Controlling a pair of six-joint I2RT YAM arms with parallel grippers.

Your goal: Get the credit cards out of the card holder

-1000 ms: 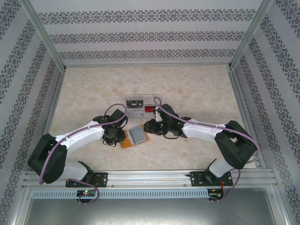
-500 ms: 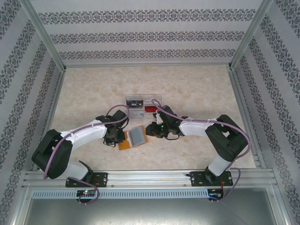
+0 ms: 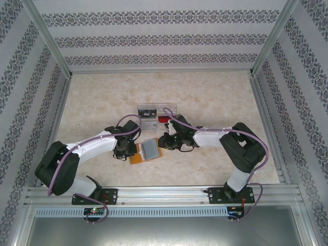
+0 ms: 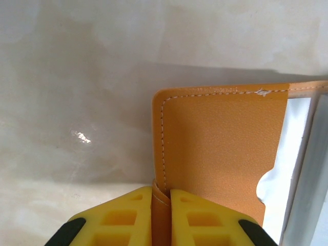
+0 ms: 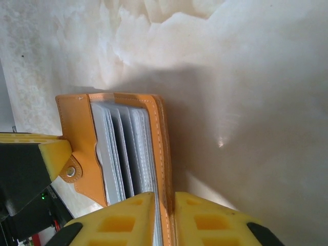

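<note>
Card holder [image 3: 145,151] is seen open on the table [image 3: 205,97], in the middle between the two arms and just in front of the clear tray [image 3: 174,106].

Left gripper [image 4: 161,197]: jaws are closed on the edge of the orange cover, which is pinched upright between the yellow fingers [image 4: 130,215]. White stitching along the cover border is visible in the left wrist view.

Right gripper [image 5: 164,205]: jaws are clamped on the opposite cover, with at least one sleeve caught alongside. In the right wrist view, the grey-blue sleeves [image 5: 123,154] are fanned open between the covers. Whether cards are inside them can't be told.

A closure tab with a metal snap stud [image 5: 70,171] is seen at the holder's far side.

Tray contents from the top view: a dark item [image 3: 147,110] with light marks, too small to be read, and a red card [image 3: 164,119] in the right compartment, probably one of the credit cards. Its markings are not resolved either.
</note>
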